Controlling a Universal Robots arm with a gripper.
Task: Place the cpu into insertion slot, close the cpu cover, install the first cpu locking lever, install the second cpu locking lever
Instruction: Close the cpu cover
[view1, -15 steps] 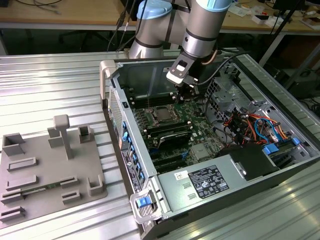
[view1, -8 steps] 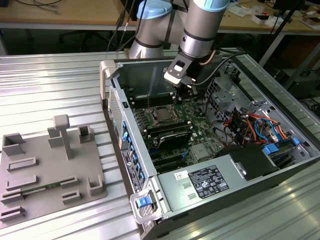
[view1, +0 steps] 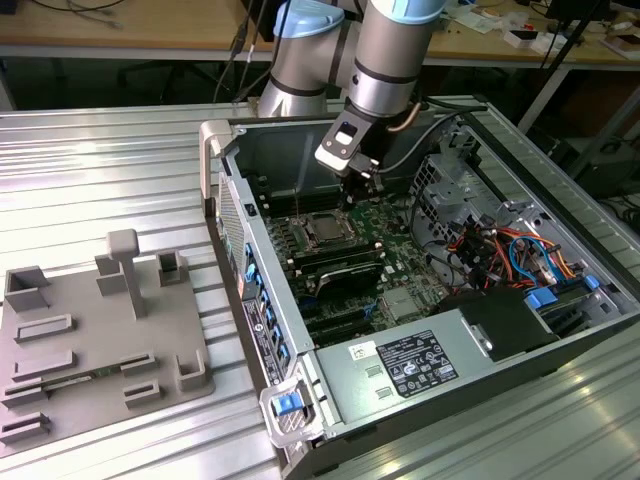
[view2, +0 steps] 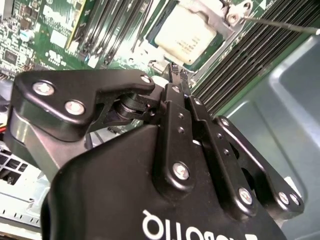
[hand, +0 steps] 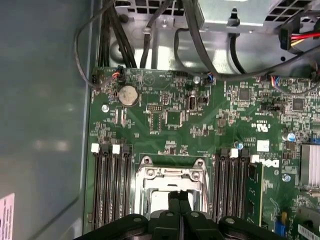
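The cpu (view1: 325, 230) lies in the insertion slot (hand: 137, 196) on the green board inside the open computer case. In the second wrist view its dull silver top (view2: 184, 35) shows through the window of the cpu cover (view2: 221, 17), which lies down flat around it. The cover's silvery frame (hand: 170, 173) is also seen in the first wrist view. A thin wire locking lever (view2: 280, 22) runs out from the socket's corner over the memory slots. My gripper (view2: 178, 71) hangs just above the socket's edge, shut with nothing between its black fingers (hand: 172, 200). In the exterior view the gripper (view1: 358, 192) is a little above the cpu.
Long black memory slots (hand: 107, 185) flank the socket on both sides. The case walls (view1: 250, 250) ring the board, with a grey power supply box (view1: 410, 365) at the near end and bundled cables (view1: 500, 250) on the exterior view's right. A grey fixture tray (view1: 90, 340) lies outside.
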